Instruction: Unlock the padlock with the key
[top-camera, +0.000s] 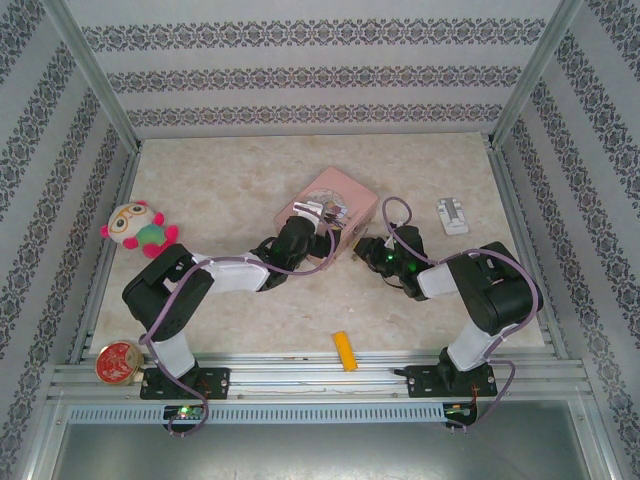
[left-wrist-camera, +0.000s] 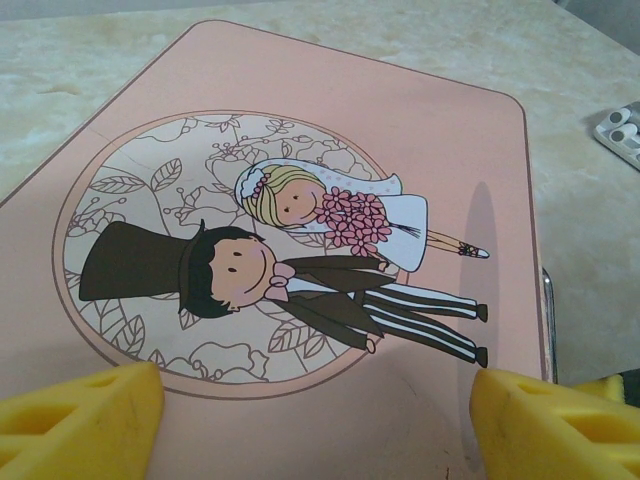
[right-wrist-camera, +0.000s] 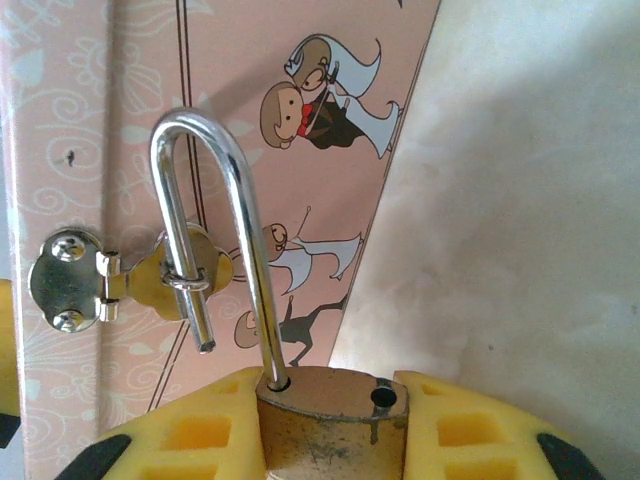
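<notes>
While scanning from left, logged left claw (left-wrist-camera: 315, 415) wide open above pink tin (left-wrist-camera: 430, 130) lid, gripping nothing. Logged right claw (right-wrist-camera: 335, 440) closed on brass padlock (right-wrist-camera: 330, 400) body at tin's side wall; found shackle (right-wrist-camera: 200, 125) sprung free at short leg, threaded through hasp (right-wrist-camera: 75, 280) loop.

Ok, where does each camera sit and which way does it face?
Top external: high behind the robot, looking down on the table; left gripper and right gripper show.
Left wrist: above the pink tin, facing its lid; yellow fingertips show.
Right wrist: facing the tin's side; yellow fingers clamp the padlock.
Shared: all see the tin.
</notes>
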